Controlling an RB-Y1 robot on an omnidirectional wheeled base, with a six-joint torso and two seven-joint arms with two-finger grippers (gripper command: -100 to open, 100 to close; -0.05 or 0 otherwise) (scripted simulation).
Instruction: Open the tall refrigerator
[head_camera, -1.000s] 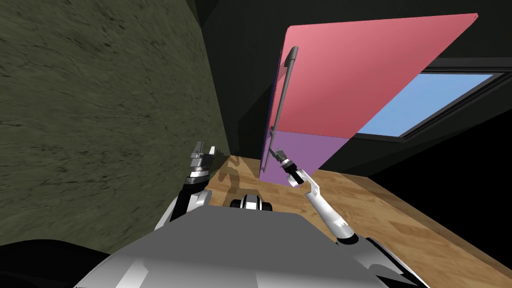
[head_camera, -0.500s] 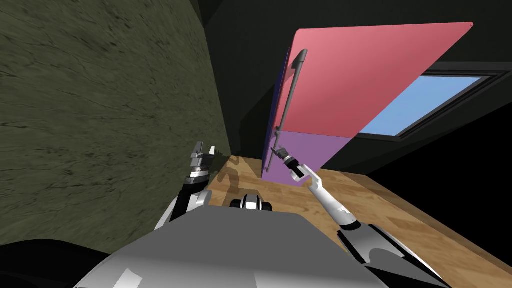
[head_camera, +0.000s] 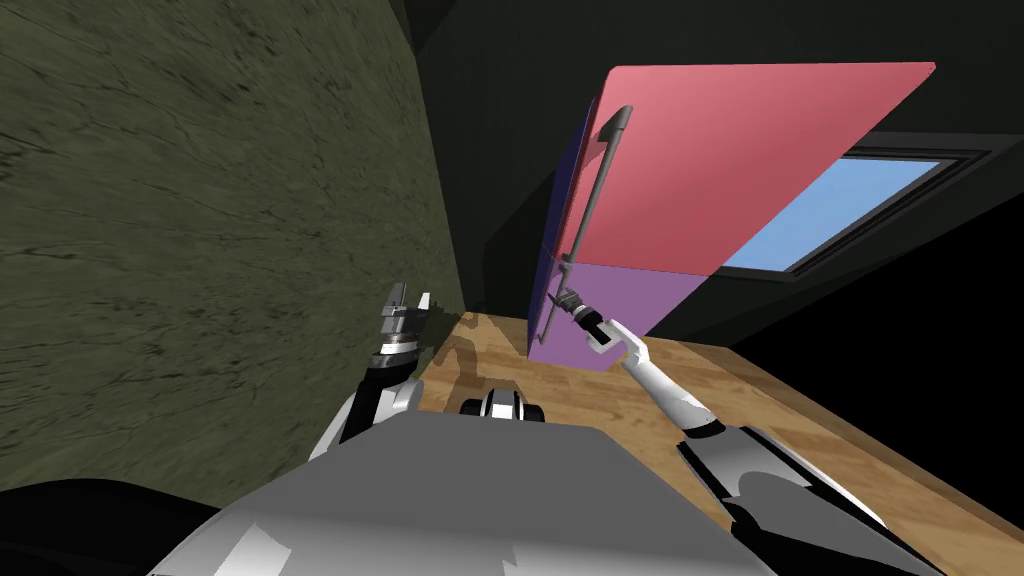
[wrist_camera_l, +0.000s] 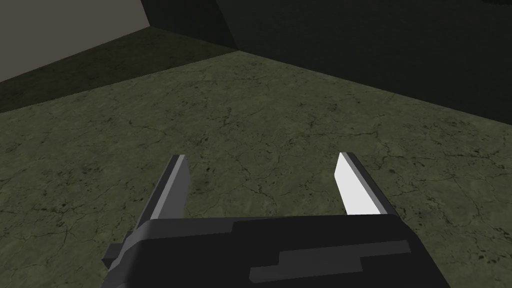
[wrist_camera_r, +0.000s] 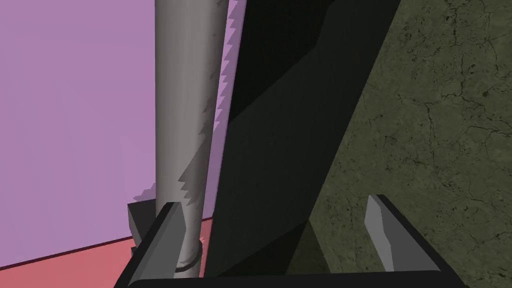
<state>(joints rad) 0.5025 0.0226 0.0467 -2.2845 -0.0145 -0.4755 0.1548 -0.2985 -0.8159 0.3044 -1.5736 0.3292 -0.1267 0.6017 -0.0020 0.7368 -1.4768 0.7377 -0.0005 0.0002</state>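
Note:
The tall refrigerator has a pink upper door (head_camera: 720, 160) and a purple lower door (head_camera: 640, 310), each with a grey bar handle along its left edge. My right gripper (head_camera: 562, 300) is open at the top end of the lower handle (head_camera: 545, 315). In the right wrist view the handle bar (wrist_camera_r: 185, 100) runs just inside one finger (wrist_camera_r: 167, 225) of the right gripper (wrist_camera_r: 272, 201), with the other finger well clear of it. The purple door (wrist_camera_r: 75, 125) lies behind the bar. My left gripper (head_camera: 410, 302) is open and empty, held up beside the olive wall; its fingers (wrist_camera_l: 355, 185) stand wide apart.
A mottled olive wall (head_camera: 200, 220) runs close along my left. A dark wall (head_camera: 490, 150) stands between it and the refrigerator. Wooden floor (head_camera: 780, 420) stretches to the right. A blue window (head_camera: 840, 210) sits behind the refrigerator, with a black area further right.
My right arm has stretched further forward, bringing its open gripper up to the lower handle. The whole head view has shifted a little with my own move. The left arm has stayed still.

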